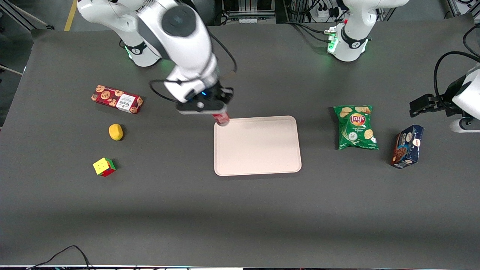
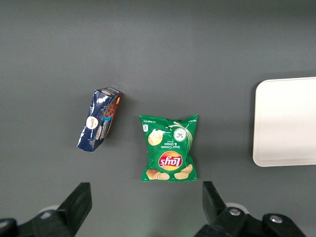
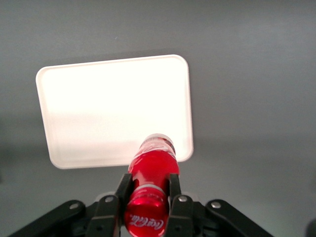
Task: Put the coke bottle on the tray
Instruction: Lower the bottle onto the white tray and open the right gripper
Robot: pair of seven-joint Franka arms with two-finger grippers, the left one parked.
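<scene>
Nearest my front camera sat one Rubik's cube (image 1: 104,167); I also counted one lemon (image 1: 116,132), one cookie box (image 1: 117,99), one chips bag (image 1: 356,127), one blue box (image 1: 407,146) and one tray (image 1: 257,145) at frame center. My gripper (image 1: 212,111) hung over the tray's upper-left corner. From the right wrist, its fingers (image 3: 123,187) pinched the one coke bottle (image 3: 153,173), held above the tray's (image 3: 98,108) edge.
</scene>
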